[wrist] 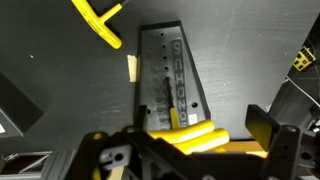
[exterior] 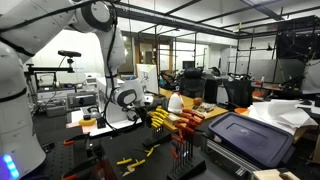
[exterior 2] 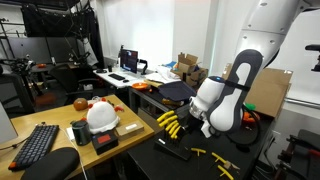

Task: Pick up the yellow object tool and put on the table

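Two yellow-handled tools stand between my gripper's fingers in the wrist view, their yellow handles side by side. The right finger stands clear of the handles with a gap, so my gripper looks open around them. In both exterior views the yellow tools stand in their own rack by the gripper, and in the first a rack of red-handled tools stands beside them.
A black hex-key holder and a yellow T-shaped tool lie on the dark table below. More yellow-handled tools lie on the table. A dark case stands nearby, and a white helmet sits on a desk.
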